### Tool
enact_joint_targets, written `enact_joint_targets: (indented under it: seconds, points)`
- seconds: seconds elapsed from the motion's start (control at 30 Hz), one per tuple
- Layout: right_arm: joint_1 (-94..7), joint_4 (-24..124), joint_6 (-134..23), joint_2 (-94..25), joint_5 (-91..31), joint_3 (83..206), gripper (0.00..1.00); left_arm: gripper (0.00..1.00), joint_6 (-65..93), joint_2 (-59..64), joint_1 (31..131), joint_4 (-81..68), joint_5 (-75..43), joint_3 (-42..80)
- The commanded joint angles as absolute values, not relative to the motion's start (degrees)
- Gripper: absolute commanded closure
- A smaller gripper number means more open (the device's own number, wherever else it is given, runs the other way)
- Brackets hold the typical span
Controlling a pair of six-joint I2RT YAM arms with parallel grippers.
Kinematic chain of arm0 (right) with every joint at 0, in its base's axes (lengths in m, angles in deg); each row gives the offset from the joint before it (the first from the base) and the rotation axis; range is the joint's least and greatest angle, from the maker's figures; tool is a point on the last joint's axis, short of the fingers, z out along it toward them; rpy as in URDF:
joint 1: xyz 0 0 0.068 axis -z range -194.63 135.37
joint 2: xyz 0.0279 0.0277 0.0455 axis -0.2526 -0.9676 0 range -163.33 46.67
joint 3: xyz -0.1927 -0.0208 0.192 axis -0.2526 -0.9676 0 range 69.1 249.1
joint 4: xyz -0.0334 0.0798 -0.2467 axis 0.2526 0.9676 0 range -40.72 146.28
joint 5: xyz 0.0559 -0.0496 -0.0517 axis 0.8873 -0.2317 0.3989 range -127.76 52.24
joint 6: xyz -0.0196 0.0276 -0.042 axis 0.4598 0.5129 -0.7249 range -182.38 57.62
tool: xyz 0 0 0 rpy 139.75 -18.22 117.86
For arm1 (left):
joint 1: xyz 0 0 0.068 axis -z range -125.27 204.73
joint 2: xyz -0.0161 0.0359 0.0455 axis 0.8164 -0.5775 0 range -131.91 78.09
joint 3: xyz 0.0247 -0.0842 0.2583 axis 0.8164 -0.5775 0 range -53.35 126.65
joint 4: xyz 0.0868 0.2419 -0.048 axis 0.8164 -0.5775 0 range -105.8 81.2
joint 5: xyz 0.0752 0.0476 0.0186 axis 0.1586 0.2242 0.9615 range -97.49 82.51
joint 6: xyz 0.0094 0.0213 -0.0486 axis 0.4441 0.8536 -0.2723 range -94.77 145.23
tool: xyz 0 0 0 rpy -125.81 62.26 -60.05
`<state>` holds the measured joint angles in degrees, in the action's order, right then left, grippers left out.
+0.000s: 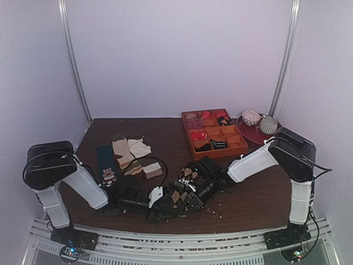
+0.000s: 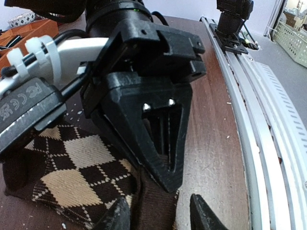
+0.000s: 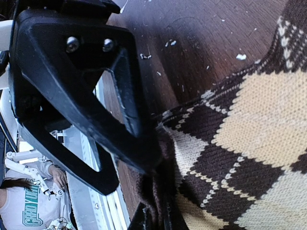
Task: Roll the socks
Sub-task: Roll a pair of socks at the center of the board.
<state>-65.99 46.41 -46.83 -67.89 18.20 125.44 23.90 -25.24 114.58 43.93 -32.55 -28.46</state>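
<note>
We judge the roll is just starting. The socks (image 1: 185,186) lie bunched near the front edge of the counter (image 1: 259,190), between both arms. Our left jaws stand part open, straddling the socks' dark end without gripping it. Our right jaws are clenched on the argyle fold. Next, the left likely needs to close and tuck.

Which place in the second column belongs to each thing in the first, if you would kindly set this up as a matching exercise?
Things:
1 argyle socks
2 teal sock
3 orange tray
4 red plate

Places:
A far right corner
B near edge, centre
C left side, beside the striped socks
D back, right of centre, split into compartments

Pairs: 1-B; 2-C; 3-D; 4-A
</note>
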Motion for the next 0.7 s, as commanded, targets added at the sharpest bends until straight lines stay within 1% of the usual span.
enact_joint_targets:
  seconds: [0.0, 0.13, 0.27, 0.4, 0.47, 0.5, 0.6, 0.67]
  points:
    - [-65.9, 55.5, -46.1, -72.2, 10.8, 121.9, 0.95, 0.56, 24.7, -27.2, 114.8, 43.6, -33.5, -25.9]
    - [-65.9, 54.6, -45.5, -71.9, 10.8, 121.4, 0.95, 0.57, 25.2, -28.4, 114.8, 41.0, -33.7, -24.5]
    - [-65.9, 54.1, -45.2, -72.1, 10.9, 121.2, 0.95, 0.65, 24.5, -29.4, 114.8, 40.1, -33.7, -24.2]
    - [-65.9, 54.2, -45.5, -72.2, 11.0, 121.1, 0.95, 0.69, 23.3, -30.1, 114.8, 39.8, -33.4, -25.1]
    - [-65.9, 54.2, -45.5, -72.2, 11.0, 121.2, 0.95, 0.75, 22.8, -30.6, 114.8, 39.5, -33.5, -25.1]
    - [-65.9, 54.2, -45.6, -72.3, 11.0, 121.2, 0.95, 0.80, 22.7, -30.8, 114.8, 39.4, -33.9, -25.1]
    - [-65.9, 54.2, -45.9, -72.0, 10.9, 121.4, 0.95, 1.00, 21.7, -30.6, 114.8, 37.7, -35.6, -24.6]
    - [-65.9, 54.4, -47.0, -70.9, 10.7, 121.6, 0.92, 1.00, 19.6, -30.0, 114.8, 36.3, -35.9, -24.7]
